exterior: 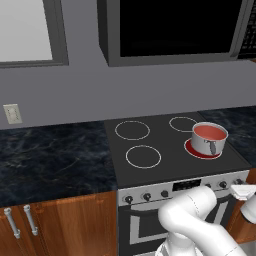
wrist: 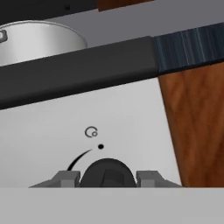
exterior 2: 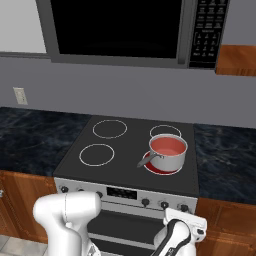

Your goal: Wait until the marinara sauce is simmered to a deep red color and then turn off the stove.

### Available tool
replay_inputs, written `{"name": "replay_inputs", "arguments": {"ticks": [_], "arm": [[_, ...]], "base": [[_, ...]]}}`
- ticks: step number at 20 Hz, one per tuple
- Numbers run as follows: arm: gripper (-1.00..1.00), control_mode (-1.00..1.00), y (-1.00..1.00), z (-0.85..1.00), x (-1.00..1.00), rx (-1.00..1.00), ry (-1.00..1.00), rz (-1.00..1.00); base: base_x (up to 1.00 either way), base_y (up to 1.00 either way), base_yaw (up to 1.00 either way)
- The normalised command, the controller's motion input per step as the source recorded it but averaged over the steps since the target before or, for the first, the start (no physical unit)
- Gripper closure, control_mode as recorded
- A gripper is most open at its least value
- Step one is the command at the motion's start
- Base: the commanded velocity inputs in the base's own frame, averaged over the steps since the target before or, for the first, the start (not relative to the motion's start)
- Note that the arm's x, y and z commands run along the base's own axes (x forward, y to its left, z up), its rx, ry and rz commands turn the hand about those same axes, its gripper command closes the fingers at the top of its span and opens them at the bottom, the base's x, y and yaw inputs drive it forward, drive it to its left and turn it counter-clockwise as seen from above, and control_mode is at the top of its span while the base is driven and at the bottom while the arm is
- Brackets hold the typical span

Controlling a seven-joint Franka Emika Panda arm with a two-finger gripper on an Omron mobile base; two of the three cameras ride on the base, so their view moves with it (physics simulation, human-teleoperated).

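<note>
The marinara sauce (exterior: 209, 132) sits in the pot (exterior 2: 168, 154) on the stove's (exterior: 165, 155) front right burner, which glows red, so turning it off is left, and the tool (wrist: 106, 178) pinches a dark knob (wrist: 106, 173), half hidden behind the gripper's own grey body.

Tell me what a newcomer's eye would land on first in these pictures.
First the steel saucepan of salmon-red marinara sauce on the stove's front right burner, which glows red beneath it. Next, in the hand view, the gripper at the rightmost black knob on the silver front panel, a finger on each side.
</note>
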Motion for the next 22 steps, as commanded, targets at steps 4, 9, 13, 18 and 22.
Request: {"name": "replay_inputs", "arguments": {"ticks": [4,9,13,18,22], "arm": [[1.0,-1.0,-0.06,0.0,0.0,0.15,0.0,-0.1],[1.0,-1.0,-0.05,0.0,0.0,0.16,0.0,-0.11],[1.0,-1.0,-0.01,0.0,0.0,0.15,0.0,-0.13],[1.0,-1.0,0.0,0.0,0.0,0.16,0.0,-0.13],[1.0,-1.0,0.0,0.0,0.0,0.2,0.01,-0.11]], "base": [[0.0,0.0,0.0],[0.0,0.0,0.0],[0.0,0.0,0.0],[0.0,0.0,0.0],[0.0,0.0,0.0]]}}
